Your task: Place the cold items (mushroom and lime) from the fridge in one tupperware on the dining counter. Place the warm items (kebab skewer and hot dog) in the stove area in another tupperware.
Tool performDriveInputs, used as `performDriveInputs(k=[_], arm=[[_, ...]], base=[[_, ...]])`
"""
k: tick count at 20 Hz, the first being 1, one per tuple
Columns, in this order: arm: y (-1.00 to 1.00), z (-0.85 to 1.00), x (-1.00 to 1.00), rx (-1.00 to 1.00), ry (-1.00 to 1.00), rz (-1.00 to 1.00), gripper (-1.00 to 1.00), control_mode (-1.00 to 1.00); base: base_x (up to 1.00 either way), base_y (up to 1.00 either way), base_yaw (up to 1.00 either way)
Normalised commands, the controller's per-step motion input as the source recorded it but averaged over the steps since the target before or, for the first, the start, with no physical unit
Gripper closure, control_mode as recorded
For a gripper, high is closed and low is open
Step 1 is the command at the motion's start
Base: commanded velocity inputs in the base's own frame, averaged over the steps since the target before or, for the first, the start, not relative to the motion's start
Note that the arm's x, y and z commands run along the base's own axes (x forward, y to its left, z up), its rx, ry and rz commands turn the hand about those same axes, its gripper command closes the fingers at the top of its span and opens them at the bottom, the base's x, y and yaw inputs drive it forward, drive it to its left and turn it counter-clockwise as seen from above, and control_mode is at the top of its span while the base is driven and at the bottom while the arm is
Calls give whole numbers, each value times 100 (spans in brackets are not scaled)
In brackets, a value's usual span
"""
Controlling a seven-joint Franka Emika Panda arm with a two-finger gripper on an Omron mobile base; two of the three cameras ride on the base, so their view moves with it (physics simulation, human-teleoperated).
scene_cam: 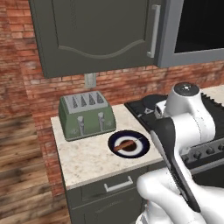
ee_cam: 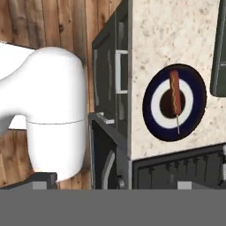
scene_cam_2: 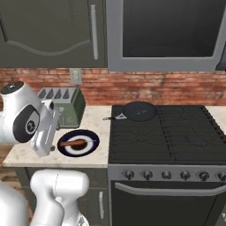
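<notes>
The claw stood spread wide and held nothing, poised above the surface [scene_cam: 83, 153] and looking down on it; its fingertips could be made out near the bottom of the hand view. One kebab skewer [ee_cam: 175, 97] lay across one round plate [ee_cam: 194, 115], dark blue with a white ring, which sat on the speckled stone surface between one green toaster [scene_cam: 86, 114] and the edge of one black stove [scene_cam_2: 176, 132]. In the left base view the skewer [scene_cam: 126, 144] rested near the middle of the plate [scene_cam: 139, 151]; the right base view showed the same skewer [scene_cam_2: 73, 143] on the plate [scene_cam_2: 90, 145], just in front of the toaster [scene_cam_2: 70, 108]. One dark pan [scene_cam_2: 139, 110] sat on the stove's rear left burner. One drawer with a pale handle [scene_cam: 118, 184] ran below the surface.
</notes>
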Motion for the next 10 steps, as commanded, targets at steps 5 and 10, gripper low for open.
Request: performDriveInputs(k=[5,10], arm=[[0,-46,72,1,1,19,-100,-100],[0,-60,77,6,3,41,-100,-100]], base=[[0,0,0],[0,0,0]])
